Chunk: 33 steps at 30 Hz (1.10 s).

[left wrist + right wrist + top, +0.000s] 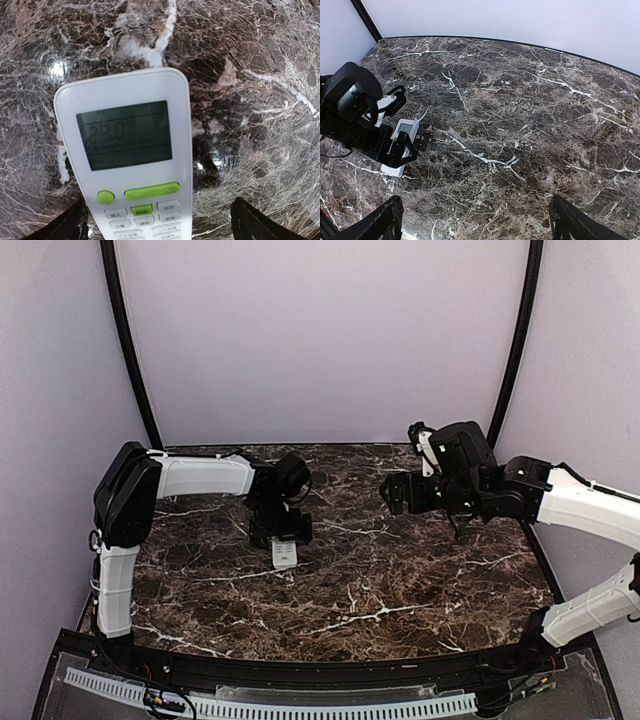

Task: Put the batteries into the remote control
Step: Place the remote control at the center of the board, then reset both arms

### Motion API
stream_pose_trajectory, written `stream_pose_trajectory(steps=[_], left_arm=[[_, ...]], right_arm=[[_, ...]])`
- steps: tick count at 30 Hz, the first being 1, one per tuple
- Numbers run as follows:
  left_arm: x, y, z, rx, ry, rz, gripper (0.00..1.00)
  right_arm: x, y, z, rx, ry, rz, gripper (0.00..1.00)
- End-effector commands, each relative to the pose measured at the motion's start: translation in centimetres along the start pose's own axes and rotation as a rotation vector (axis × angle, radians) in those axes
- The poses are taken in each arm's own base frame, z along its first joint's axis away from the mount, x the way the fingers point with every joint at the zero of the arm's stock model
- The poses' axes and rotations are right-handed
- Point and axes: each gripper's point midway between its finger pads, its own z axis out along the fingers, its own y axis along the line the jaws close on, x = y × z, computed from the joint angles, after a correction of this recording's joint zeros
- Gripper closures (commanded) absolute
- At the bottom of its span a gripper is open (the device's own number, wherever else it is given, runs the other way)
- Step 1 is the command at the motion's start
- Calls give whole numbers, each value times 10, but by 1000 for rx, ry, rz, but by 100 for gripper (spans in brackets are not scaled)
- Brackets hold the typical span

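**Remote lies face up between spread left fingers**

The white remote control (135, 150) is flat on the marble table (420, 570), left of centre. It has a dark display with faint digits and green buttons below. Its long axis runs roughly near-to-far. In the wrist view the display end points away from the left gripper (162, 225), whose fingers are spread either side, gripping nothing. The right gripper (475, 220) hovers wide open and empty.

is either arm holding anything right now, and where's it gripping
Nothing is held. The left gripper straddles the remote control with its fingers spread, not clamped on it; the right gripper is open and empty.
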Motion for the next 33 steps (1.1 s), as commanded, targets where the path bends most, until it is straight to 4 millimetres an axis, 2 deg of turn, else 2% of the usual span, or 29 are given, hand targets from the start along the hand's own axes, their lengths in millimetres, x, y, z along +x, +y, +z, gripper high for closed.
stream_pose_trajectory(steps=[1, 6, 9, 11, 13, 14, 15, 16, 17, 18, 19, 20, 21, 22, 23, 24, 25, 26, 27, 28, 29, 30, 33], left_arm=[[13, 21, 11, -101, 51, 47, 1], [-10, 9, -9, -84, -75, 142, 1], [-25, 12, -23, -120, -157, 206, 1], [-37, 14, -40, -147, -225, 248, 1], [-52, 15, -65, -163, -323, 276, 1], [-59, 18, -85, -157, -377, 273, 1], [-72, 18, -113, -147, -475, 262, 1], [-78, 31, -119, -162, -506, 241, 1], [-90, 34, -151, -130, -609, 202, 1], [-97, 58, -151, -147, -624, 157, 1], [-107, 59, -181, -63, -704, 113, 1], [-112, 93, -175, -71, -700, 42, 1], [-111, 105, -182, 11, -732, -6, 1], [-120, 135, -187, 46, -750, -110, 1], [-115, 158, -189, 75, -797, -173, 1], [-121, 194, -192, 70, -830, -292, 1], [-114, 214, -189, 72, -865, -342, 1], [-113, 243, -191, 22, -901, -421, 1], [-106, 258, -189, -13, -931, -446, 1], [-105, 272, -197, -80, -982, -457, 1], [-100, 280, -193, -117, -989, -457, 1], [-101, 288, -198, -172, -1022, -453, 1], [-102, 301, -196, -287, -1037, -406, 1]], right_arm=[[-3, 0, 2, -2, -14, -14, 1], [-4, -12, 10, 20, -2, -12, 1], [-5, -34, 19, 21, 3, 3, 2], [-11, -57, 22, 23, -17, 23, 1], [-18, -87, 22, 19, -51, 64, 2], [-23, -104, 20, 16, -85, 96, 1], [-26, -118, 17, -2, -117, 124, 1], [-28, -136, 13, -1, -147, 155, 2], [-27, -154, 9, 6, -175, 184, 2], [-26, -169, 5, 10, -198, 208, 2], [-22, -186, 1, 20, -212, 237, 1], [-18, -200, -2, 21, -226, 265, 2], [-12, -226, -7, 68, -242, 319, 1], [-3, -243, -9, 105, -245, 366, 1], [5, -256, -9, 153, -245, 400, 1], [18, -270, -7, 223, -231, 441, 1], [25, -277, -5, 256, -233, 458, 1], [30, -281, -3, 275, -230, 469, 1], [37, -285, 0, 291, -222, 478, 1], [43, -287, 2, 301, -220, 487, 2], [49, -289, 4, 312, -222, 496, 2], [49, -291, 4, 311, -240, 511, 2], [40, -289, 2, 280, -287, 481, 1]])
